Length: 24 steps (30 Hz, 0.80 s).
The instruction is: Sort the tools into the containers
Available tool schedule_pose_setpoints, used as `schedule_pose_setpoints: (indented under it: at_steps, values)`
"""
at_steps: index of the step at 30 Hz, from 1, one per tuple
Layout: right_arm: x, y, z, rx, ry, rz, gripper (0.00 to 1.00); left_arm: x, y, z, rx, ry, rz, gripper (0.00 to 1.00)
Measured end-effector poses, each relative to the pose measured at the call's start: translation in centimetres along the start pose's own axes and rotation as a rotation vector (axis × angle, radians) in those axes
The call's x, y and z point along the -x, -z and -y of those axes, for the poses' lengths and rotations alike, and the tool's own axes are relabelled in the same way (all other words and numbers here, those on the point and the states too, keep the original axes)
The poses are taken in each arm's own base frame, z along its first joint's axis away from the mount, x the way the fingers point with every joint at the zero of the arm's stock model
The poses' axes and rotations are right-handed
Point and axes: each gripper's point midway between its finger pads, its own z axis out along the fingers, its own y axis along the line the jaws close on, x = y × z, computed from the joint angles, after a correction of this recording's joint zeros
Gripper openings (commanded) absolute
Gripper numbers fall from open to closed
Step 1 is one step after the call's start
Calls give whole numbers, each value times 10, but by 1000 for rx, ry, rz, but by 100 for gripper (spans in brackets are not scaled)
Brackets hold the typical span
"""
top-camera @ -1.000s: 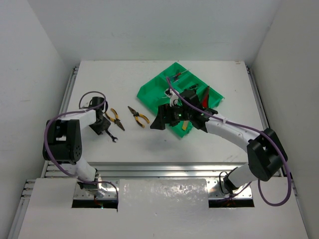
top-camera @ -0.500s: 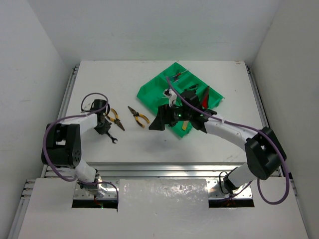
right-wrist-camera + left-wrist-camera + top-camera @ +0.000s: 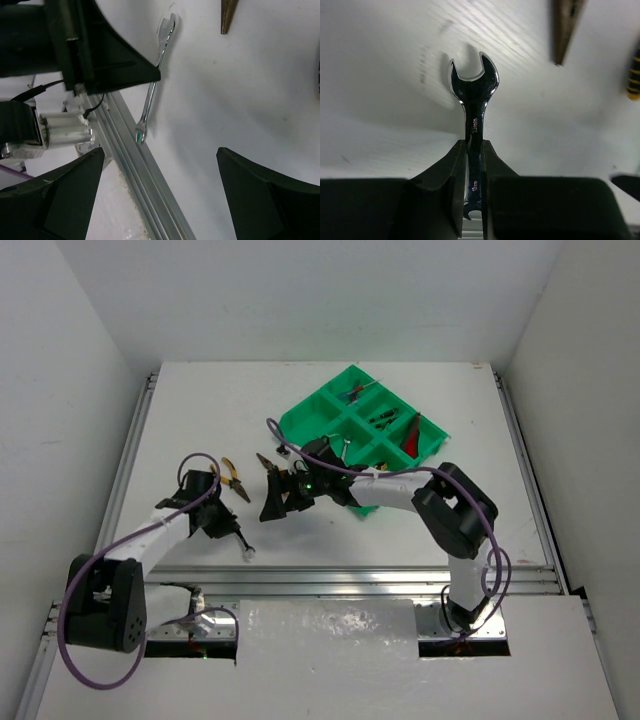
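Observation:
My left gripper (image 3: 222, 525) (image 3: 474, 150) is shut on a small metal wrench (image 3: 472, 87), gripped at mid-shaft just above the table near its front edge; the wrench also shows in the top view (image 3: 243, 546) and the right wrist view (image 3: 154, 85). My right gripper (image 3: 276, 496) (image 3: 160, 165) is wide open and empty, hovering low over the table beside the left gripper. Yellow-handled pliers (image 3: 232, 479) lie on the table. A second pair (image 3: 266, 463) lies partly under the right gripper. The green tray (image 3: 320, 420) sits at the back right.
The tray holds red-handled pliers (image 3: 412, 435) and thin screwdrivers (image 3: 383, 418). An aluminium rail (image 3: 150, 185) runs along the table's front edge, right under the wrench's lower end. A plier tip (image 3: 562, 30) lies just beyond the wrench head.
My left gripper has moved toward the front edge carrying the wrench. My right arm has swung left from over the tray to low over the table by the pliers.

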Motion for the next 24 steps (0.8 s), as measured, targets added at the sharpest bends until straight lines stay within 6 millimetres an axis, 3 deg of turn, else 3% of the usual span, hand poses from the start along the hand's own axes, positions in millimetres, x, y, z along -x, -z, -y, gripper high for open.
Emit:
schedule_pose_setpoints:
  at_steps: [7, 13, 17, 21, 24]
  values:
    - [6, -25, -5, 0, -15, 14, 90, 1, 27, 36, -210, -24, 25, 0]
    - [11, -43, -7, -21, -49, 17, 82, 0, 33, 44, -260, -30, 19, 0]
    - [4, -51, -2, -22, -89, -1, 75, 1, 36, 52, -298, -32, 19, 0]
    - [-3, -56, -1, -22, -111, -17, 63, 4, 44, 62, -352, -35, 28, 0]
    - [-4, -59, -10, 3, -110, -18, 41, 5, 49, 69, -381, -39, 35, 0]
